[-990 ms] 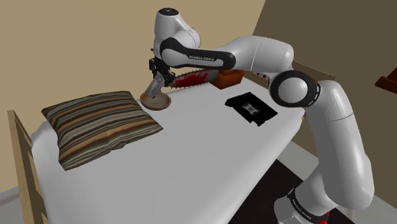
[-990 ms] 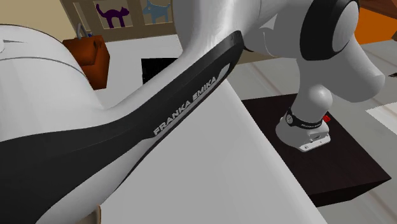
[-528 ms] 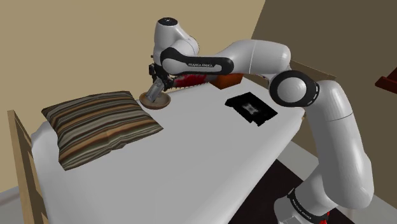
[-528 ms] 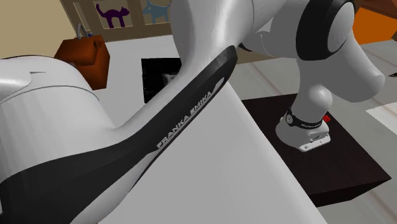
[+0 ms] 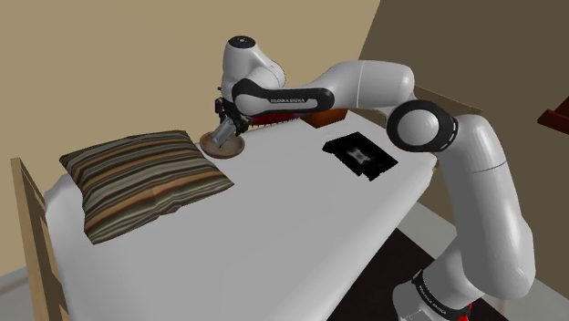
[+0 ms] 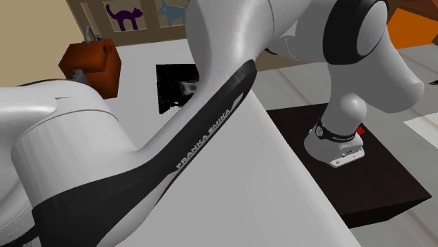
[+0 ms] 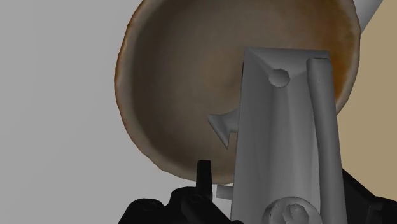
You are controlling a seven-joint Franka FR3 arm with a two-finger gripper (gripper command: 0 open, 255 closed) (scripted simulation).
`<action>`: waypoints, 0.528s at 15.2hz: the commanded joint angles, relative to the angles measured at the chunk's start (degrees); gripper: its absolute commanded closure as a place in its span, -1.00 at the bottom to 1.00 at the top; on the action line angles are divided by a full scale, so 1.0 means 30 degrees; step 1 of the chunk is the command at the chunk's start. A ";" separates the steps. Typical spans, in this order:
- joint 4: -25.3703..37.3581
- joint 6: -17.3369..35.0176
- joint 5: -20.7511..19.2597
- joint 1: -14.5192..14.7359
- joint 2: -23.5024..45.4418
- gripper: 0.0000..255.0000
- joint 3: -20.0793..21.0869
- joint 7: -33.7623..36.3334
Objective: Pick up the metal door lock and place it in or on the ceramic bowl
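A brown ceramic bowl (image 5: pixel 225 145) sits on the white bed (image 5: pixel 301 228) near its far edge, just right of the pillow. My gripper (image 5: pixel 225 124) hangs right above it, tilted, shut on a grey metal door lock (image 5: pixel 222 134). The lock's lower end reaches down to the bowl's rim. In the wrist view the lock (image 7: pixel 286 133) is a long grey plate with round bolts, clasped in my gripper (image 7: pixel 280 191). It juts out over the bowl's hollow (image 7: pixel 184 83). Whether the lock touches the bowl I cannot tell.
A striped pillow (image 5: pixel 141 178) lies left of the bowl. A flat black object (image 5: pixel 361 153) rests on the bed toward the stand, and an orange-brown box (image 6: pixel 91 62) stands behind the arm. A wooden bed frame (image 5: pixel 27 219) borders the left side.
The gripper with the lock has come down and a little to the shoulder view's left, closer over the bowl. The forearm now covers the red item behind it.
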 commanded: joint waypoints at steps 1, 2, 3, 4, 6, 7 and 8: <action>0.0244 -0.0221 0.0057 0.0206 0.0374 1.00 0.0050 -0.0059; 0.0244 -0.0222 0.0055 0.0204 0.0374 1.00 0.0053 -0.0058; 0.0246 -0.0224 0.0052 0.0204 0.0376 1.00 0.0054 -0.0058; 0.0246 -0.0224 0.0050 0.0202 0.0376 1.00 0.0057 -0.0057; 0.0486 -0.0351 0.0070 0.0220 0.0462 -1.00 0.0053 -0.0153; 0.0504 -0.0386 0.0079 0.0220 0.0444 -1.00 0.0059 -0.0167; 0.0439 -0.0346 0.0074 0.0210 0.0424 -1.00 0.0059 -0.0145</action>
